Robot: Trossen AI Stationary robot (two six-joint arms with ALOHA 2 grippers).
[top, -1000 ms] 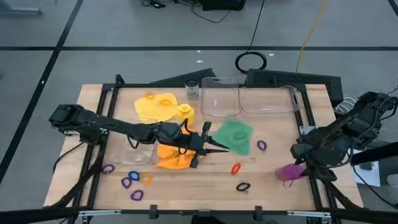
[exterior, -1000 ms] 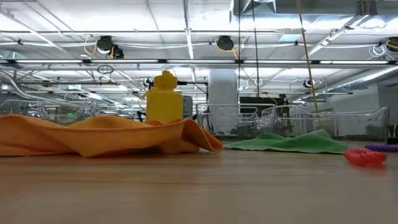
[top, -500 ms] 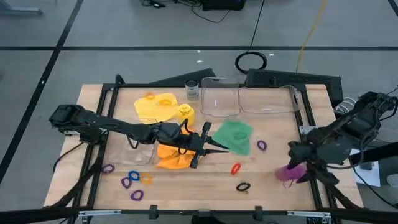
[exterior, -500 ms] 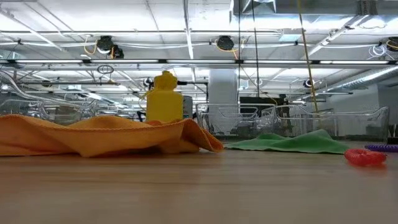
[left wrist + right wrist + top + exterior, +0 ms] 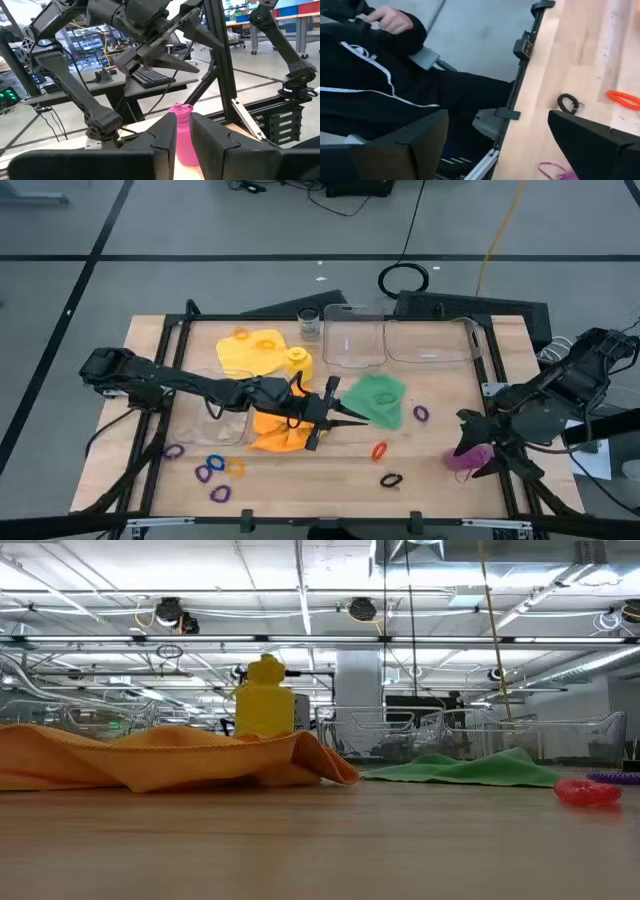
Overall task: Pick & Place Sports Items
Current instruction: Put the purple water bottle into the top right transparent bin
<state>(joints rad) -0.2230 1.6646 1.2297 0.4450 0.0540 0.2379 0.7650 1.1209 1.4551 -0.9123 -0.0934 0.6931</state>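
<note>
No readable writing or brand anywhere; the person (image 5: 365,85) past the table edge in the right wrist view wears a dark top with a small white mark, too small to read, and is cut off by the frame.

Landmark is the orange cloth (image 5: 278,430) mid-table (image 5: 440,380). Left of it: purple, blue and orange rings (image 5: 212,470) near the table's front edge, details tiny. Behind it: yellow cloth (image 5: 250,352) with the yellow bottle (image 5: 297,361) upright; in the low view the cloth hides the bottle's base. A clear box at the cloth's left edge is hard to make out under the left arm.

Left pincer (image 5: 352,418) hovers just right of the orange cloth, over the near edge of the green cloth (image 5: 381,400), fingers slightly apart with nothing between them.

Farther right: orange ring (image 5: 379,450), black ring (image 5: 391,479), purple ring (image 5: 421,414). Behind: glass jar (image 5: 309,324) and two clear boxes (image 5: 400,340).

Far right of the orange cloth: purple bottle (image 5: 468,456) standing on the table, right pincer (image 5: 478,452) straddling it with fingers released wide, partly hiding it; contact can't be told.
</note>
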